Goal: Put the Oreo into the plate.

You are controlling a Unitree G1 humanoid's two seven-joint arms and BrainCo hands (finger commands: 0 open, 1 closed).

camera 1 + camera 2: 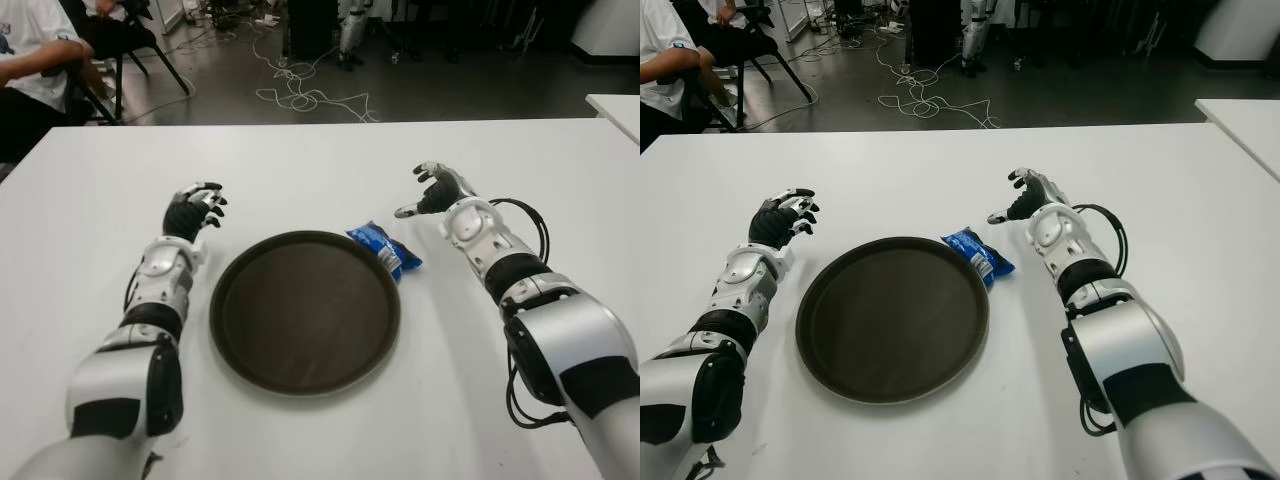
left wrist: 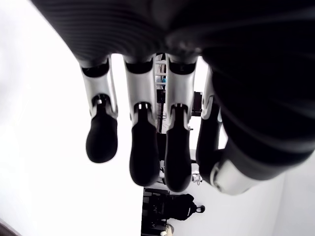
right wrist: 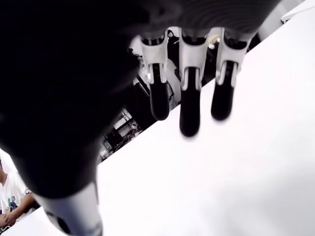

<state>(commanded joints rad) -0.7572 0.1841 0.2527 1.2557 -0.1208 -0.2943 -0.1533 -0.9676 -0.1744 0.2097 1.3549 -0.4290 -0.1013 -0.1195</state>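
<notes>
Nearest to me, the round dark plate is lying on the white table, holding nothing. My left hand is showing just beyond the plate's left rim, its fingers hanging loosely extended and gripping nothing. My right hand is hovering beyond and to the right of the blue Oreo packet, thumb pointing inward, fingers spread apart and holding nothing. That packet is lying on the table, touching the plate's upper right rim, apart from both hands. A seated person is showing at the far left.
</notes>
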